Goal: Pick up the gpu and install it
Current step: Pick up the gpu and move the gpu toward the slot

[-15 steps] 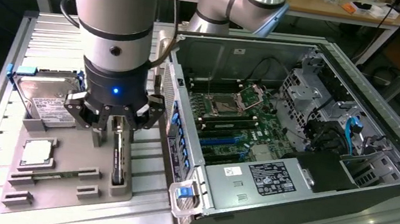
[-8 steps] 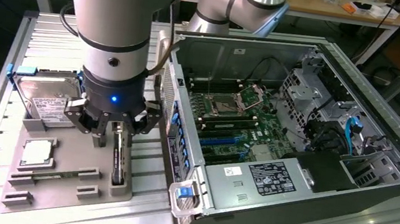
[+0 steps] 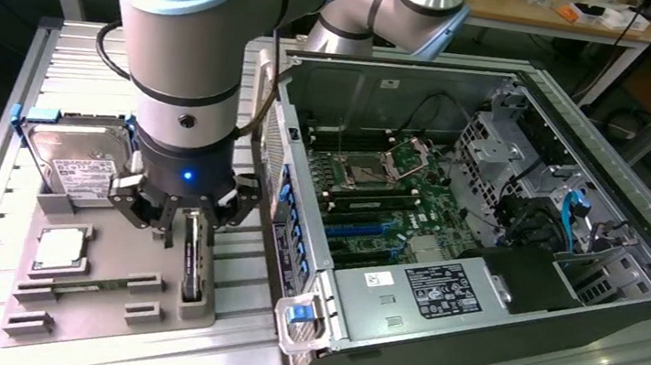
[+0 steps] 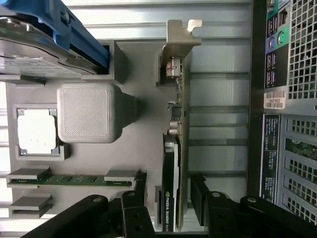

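The gpu (image 4: 174, 148) stands on edge in a slot of the grey holder tray (image 4: 143, 134), its green board and black cooler seen edge-on and its silver bracket (image 4: 178, 44) at the far end. In the exterior view the gpu (image 3: 194, 269) sits at the tray's side nearest the computer case. My gripper (image 4: 168, 210) is directly over the card's near end, open, with one black finger (image 4: 136, 213) on the cooler side and the other on the board side. The fingers straddle the card with small gaps. In the exterior view the gripper (image 3: 191, 222) hangs low over the card.
On the same tray lie a silver hard drive (image 3: 76, 168) with blue rails, a square processor chip (image 3: 57, 249) and a memory stick (image 4: 69, 178). The open computer case (image 3: 307, 125) stands right beside the tray, with its motherboard (image 3: 397, 200) exposed and its rear wall (image 4: 292, 99) close to the card.
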You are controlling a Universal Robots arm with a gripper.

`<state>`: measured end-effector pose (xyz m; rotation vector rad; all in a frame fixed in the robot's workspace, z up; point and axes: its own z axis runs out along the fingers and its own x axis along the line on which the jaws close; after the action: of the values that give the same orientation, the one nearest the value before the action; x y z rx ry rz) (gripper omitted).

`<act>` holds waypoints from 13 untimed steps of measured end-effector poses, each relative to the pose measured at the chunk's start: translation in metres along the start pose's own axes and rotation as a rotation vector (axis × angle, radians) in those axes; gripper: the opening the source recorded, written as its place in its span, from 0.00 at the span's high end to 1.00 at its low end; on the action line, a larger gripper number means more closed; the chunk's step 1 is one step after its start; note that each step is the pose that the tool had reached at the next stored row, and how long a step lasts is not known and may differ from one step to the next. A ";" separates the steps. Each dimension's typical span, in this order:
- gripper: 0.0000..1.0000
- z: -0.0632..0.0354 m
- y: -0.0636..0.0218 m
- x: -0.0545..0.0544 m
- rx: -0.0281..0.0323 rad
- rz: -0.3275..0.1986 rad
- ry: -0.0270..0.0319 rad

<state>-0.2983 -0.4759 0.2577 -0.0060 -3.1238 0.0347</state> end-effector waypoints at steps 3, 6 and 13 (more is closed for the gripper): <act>0.52 0.0069 0.0013 -0.002 0.0002 -0.013 -0.0003; 0.52 0.0140 0.0031 -0.004 0.0007 -0.020 -0.0011; 0.60 0.0141 0.0033 -0.004 0.0000 -0.019 -0.0014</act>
<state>-0.2946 -0.4729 0.2434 0.0243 -3.1248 0.0344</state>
